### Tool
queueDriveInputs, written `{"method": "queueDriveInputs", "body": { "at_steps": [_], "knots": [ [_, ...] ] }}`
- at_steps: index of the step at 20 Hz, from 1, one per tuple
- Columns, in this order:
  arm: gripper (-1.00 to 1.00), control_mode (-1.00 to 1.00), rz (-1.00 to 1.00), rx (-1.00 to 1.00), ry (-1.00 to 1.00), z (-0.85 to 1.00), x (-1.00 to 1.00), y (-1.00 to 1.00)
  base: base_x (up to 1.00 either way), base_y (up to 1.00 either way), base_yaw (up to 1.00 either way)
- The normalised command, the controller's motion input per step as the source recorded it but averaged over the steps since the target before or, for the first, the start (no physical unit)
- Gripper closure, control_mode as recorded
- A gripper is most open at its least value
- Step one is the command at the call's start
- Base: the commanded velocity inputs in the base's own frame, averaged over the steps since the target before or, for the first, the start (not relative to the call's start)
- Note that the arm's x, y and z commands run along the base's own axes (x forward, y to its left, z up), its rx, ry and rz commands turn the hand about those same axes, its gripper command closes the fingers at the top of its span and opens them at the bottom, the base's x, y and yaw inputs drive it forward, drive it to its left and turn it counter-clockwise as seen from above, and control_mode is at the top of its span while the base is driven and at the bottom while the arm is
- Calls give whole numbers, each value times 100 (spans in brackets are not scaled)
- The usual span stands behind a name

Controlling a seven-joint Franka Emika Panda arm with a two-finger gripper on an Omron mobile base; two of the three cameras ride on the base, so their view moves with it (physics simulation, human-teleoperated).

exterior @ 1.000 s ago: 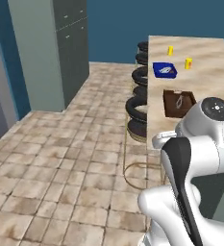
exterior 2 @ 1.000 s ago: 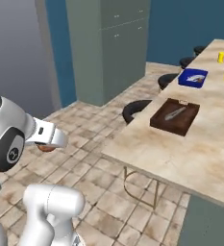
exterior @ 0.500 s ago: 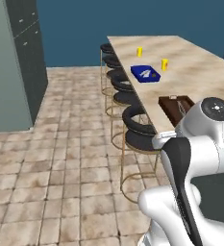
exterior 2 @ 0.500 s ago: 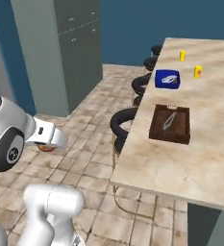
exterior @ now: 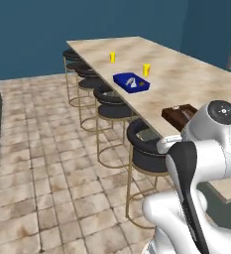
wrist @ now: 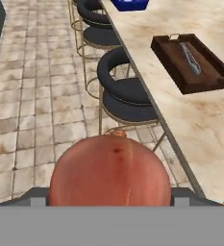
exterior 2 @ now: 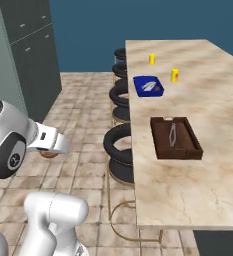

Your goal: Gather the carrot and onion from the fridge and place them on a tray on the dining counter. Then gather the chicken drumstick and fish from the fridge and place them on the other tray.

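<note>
gripper: it's down at the bottom of the hand view (wrist: 111, 197), jaws spread wide and clamped on the onion, fingers mostly hidden behind it; in the right base view you can spot it out at the end of the arm (exterior 2: 49, 150), off to the left of the stools

onion: big reddish-brown ball (wrist: 110, 174) sitting right in the grip, takes up the bottom middle of the hand view; just a brownish sliver peeks out under the hand in the right base view (exterior 2: 49, 154)

brown tray: dark wooden one (exterior 2: 175, 137) on the dining counter near the stool-side edge, with slim silvery tongs lying in it (exterior 2: 173, 133); same tray up top right in the hand view (wrist: 192, 62)

blue tray: further along the counter (exterior 2: 148, 86), something pale lying in it plus a small brownish bit, can't make out what exactly

yellow cups: two small ones past the blue tray (exterior 2: 152, 59) (exterior 2: 174, 75), well apart from each other

dining counter: long marble-looking top (exterior 2: 208, 105) running away from the robot

stools: row of black round ones with gold legs tucked along the counter's edge (exterior 2: 119, 150), nearest one right ahead of the onion in the hand view (wrist: 124, 91)

fridge: tall grey-green cabinet thing at the left (exterior 2: 25, 55), well behind the arm

floor: beige stone tiles (exterior: 42, 168)
</note>
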Motion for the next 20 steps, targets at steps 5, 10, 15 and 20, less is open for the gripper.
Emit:
{"method": "queueDriveInputs", "body": {
  "at_steps": [5, 10, 15, 20],
  "knots": [
    [100, 100, 0, 0, 0, 0, 0, 0, 42, 86, -43],
    [100, 100, 0, 0, 0, 0, 0, 0, 51, 72, -48],
    [100, 100, 0, 0, 0, 0, 0, 0, 56, 53, -55],
    [100, 100, 0, 0, 0, 0, 0, 0, 45, 52, -56]
  ]
}}
